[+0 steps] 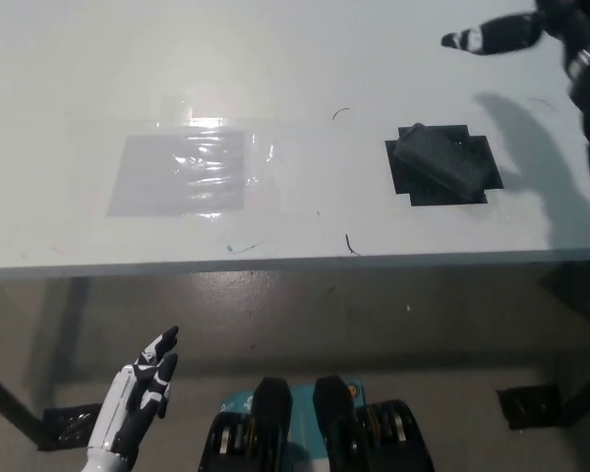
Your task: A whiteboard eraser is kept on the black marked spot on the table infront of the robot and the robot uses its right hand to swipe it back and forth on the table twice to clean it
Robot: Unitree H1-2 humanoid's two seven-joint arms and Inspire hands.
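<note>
Table, eraser, right hand above.

Table, upper frame: smooth pale surface, semi-matt, soft sheen only. Clear film sheet, left of centre: glossy, wrinkled, strong glare along its upper edge. Black marked spot, right of centre: flat matt patch, tape-like. Whiteboard eraser on it: dark grey, matt, felt-like, slightly rough. Right hand, upper right: black, hard, plastic-looking shell with a pale glossy fingertip. Left hand, lower left: smooth white plastic-looking casing, black inserts. Floor, below table: polished, reflective.
</note>
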